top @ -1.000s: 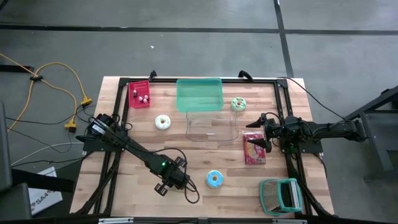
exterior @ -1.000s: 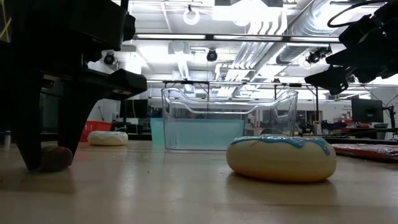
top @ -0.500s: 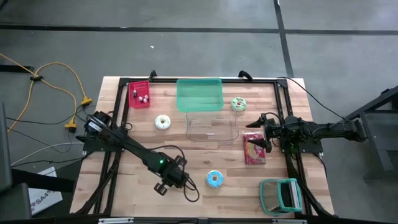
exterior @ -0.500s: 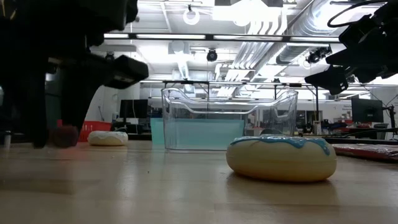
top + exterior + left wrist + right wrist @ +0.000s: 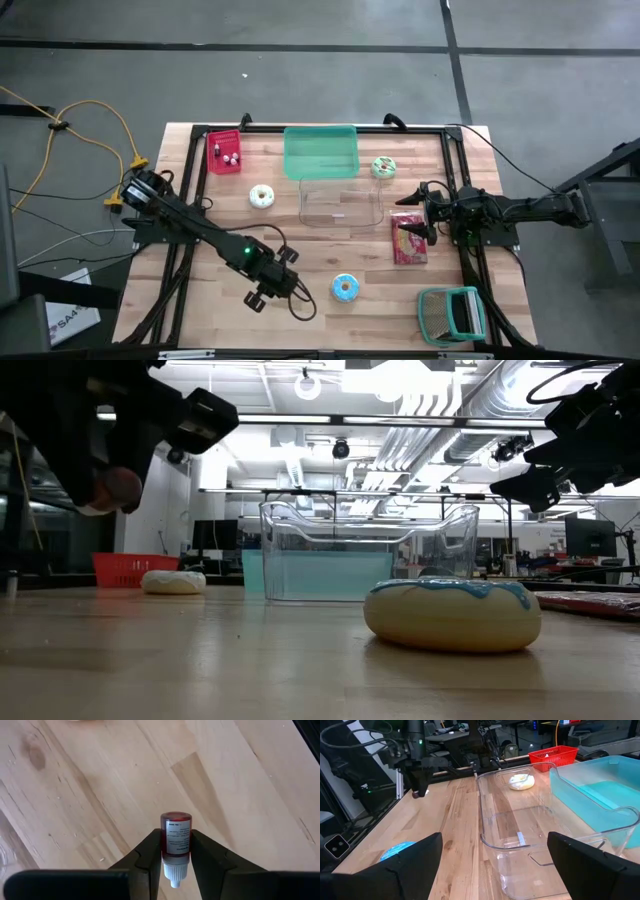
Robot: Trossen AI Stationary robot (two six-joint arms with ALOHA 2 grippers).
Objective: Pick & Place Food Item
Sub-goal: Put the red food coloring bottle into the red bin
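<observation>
Red liquid filled the small bottle (image 5: 175, 845) that the left gripper (image 5: 172, 851) held clamped between its two fingers (image 5: 148, 854), the white cap pointing back toward the wrist. The jaws stood nearly together, closed on the bottle's labelled body. In the low view the bottle (image 5: 112, 489) hung clear above the wooden table (image 5: 250, 660), with nothing touching it but the fingers. From above, the left gripper (image 5: 268, 290) sat over the near part of the table, with the blue-iced doughnut (image 5: 344, 288) just beside it toward the right arm. The clear tub (image 5: 341, 205) lay farther off, beyond the doughnut, and the teal tub (image 5: 321, 152) touched its far side. A white doughnut (image 5: 262, 196) and a red basket (image 5: 224, 152) lay well apart from the left gripper, toward the far edge. The right gripper (image 5: 420, 212) waited with its fingers (image 5: 585, 860) spread wide and empty, above a red packet (image 5: 409, 243) beside the clear tub.
</observation>
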